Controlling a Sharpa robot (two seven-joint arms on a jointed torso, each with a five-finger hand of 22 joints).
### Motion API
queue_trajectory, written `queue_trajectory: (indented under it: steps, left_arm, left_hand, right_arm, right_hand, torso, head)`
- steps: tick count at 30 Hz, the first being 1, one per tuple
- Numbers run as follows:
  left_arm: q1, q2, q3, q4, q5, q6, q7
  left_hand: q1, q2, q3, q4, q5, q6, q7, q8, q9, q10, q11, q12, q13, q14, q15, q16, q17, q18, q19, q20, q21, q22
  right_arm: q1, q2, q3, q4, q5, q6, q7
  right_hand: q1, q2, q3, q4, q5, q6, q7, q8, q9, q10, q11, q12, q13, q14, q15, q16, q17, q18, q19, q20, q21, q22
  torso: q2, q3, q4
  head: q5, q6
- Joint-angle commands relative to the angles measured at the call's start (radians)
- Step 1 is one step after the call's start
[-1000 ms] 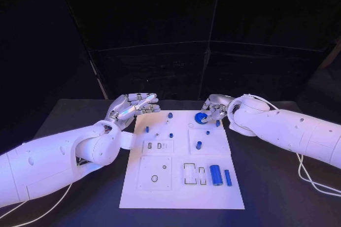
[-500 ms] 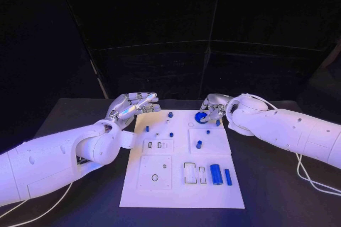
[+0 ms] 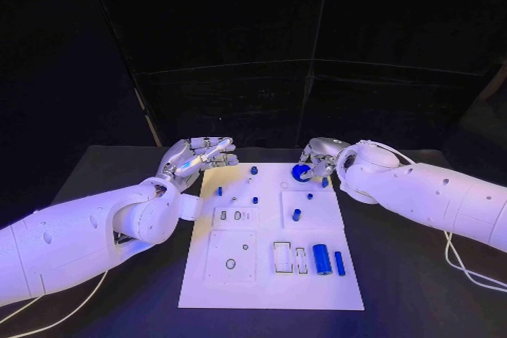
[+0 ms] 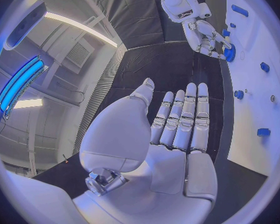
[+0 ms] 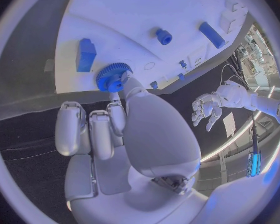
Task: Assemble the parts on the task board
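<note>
The white task board (image 3: 317,294) lies in the middle of the black table. My right hand (image 3: 320,157) is over the board's far right corner and pinches a blue gear (image 3: 300,172) at its fingertips. In the right wrist view the gear (image 5: 110,78) hangs just above the board (image 5: 134,10), next to a blue block (image 5: 85,55). My left hand (image 3: 196,157) hovers beside the board's far left corner, holding nothing, fingers straight and together (image 4: 180,118). The left wrist view also shows my right hand (image 4: 204,34) with the gear (image 4: 229,52).
A thick blue cylinder (image 3: 321,259) and a thin blue bar (image 3: 339,263) lie at the board's near right. Small blue pegs (image 3: 253,171) (image 3: 296,215) stand further back. A white cable (image 3: 465,268) trails on the table at the right.
My right hand has shifted slightly toward the far edge of the board with the gear. The left hand has hardly moved.
</note>
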Motion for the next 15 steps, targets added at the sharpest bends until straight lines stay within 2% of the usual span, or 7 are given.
queue_trajectory:
  steps: [1,8,11,15]
  left_arm:
    - [0.002,-0.001,0.001,0.0,-0.001,0.011,0.004]
    - [0.002,-0.003,0.001,-0.002,-0.001,0.01,0.004]
    - [0.002,-0.003,0.001,-0.003,-0.001,0.01,0.005]
    - [0.002,-0.005,0.001,-0.004,-0.001,0.01,0.005]
  left_hand:
    - [0.001,0.007,0.0,-0.006,0.004,0.006,0.005,-0.004,-0.002,0.005,0.001,-0.005,-0.002,0.005,0.0,-0.004,-0.002,0.004,0.007,0.001,0.007,0.0]
    - [0.001,0.007,0.0,-0.006,0.004,0.006,0.005,-0.004,-0.002,0.005,0.001,-0.005,-0.002,0.005,0.0,-0.004,-0.002,0.004,0.007,0.001,0.007,0.0]
    - [0.001,0.007,0.0,-0.006,0.004,0.006,0.005,-0.004,-0.002,0.005,0.001,-0.005,-0.002,0.005,0.0,-0.004,-0.002,0.004,0.007,0.001,0.007,0.0]
    - [0.001,0.007,0.0,-0.006,0.004,0.006,0.005,-0.004,-0.002,0.005,0.001,-0.005,-0.002,0.005,0.0,-0.004,-0.002,0.004,0.007,0.001,0.007,0.0]
  right_arm:
    - [-0.001,-0.003,-0.002,0.009,-0.024,-0.048,0.001]
    - [-0.001,-0.012,-0.001,0.062,-0.025,-0.09,0.016]
    - [-0.001,-0.014,-0.001,0.091,-0.026,-0.113,0.013]
    - [-0.001,-0.008,-0.001,0.125,-0.038,-0.146,0.007]
  right_hand:
    - [0.025,0.032,0.008,-0.001,0.007,0.055,-0.022,0.014,0.011,0.018,-0.008,0.007,0.002,0.073,-0.006,0.006,0.108,-0.008,0.006,0.0,0.006,0.002]
    - [0.001,0.017,0.025,-0.008,0.008,0.06,-0.022,0.005,0.01,0.023,-0.009,0.01,0.009,0.074,-0.008,0.007,0.111,-0.009,0.011,-0.002,0.01,0.01]
    - [-0.007,0.013,0.029,-0.009,0.007,0.061,-0.022,0.003,0.009,0.024,-0.009,0.01,0.01,0.074,-0.008,0.008,0.111,-0.01,0.012,-0.003,0.011,0.012]
    - [-0.015,0.008,0.033,-0.01,0.005,0.061,-0.022,-0.001,0.008,0.025,-0.008,0.011,0.012,0.074,-0.008,0.008,0.112,-0.011,0.014,-0.003,0.012,0.016]
  torso:
    - [0.0,0.0004,0.0002]
    - [-0.001,-0.0001,-0.0017]
    - [-0.001,-0.0012,-0.0009]
    - [0.0,-0.0006,0.0004]
  head:
    - [0.002,0.001]
    - [0.004,0.003]
    - [0.004,0.004]
    - [0.006,0.004]
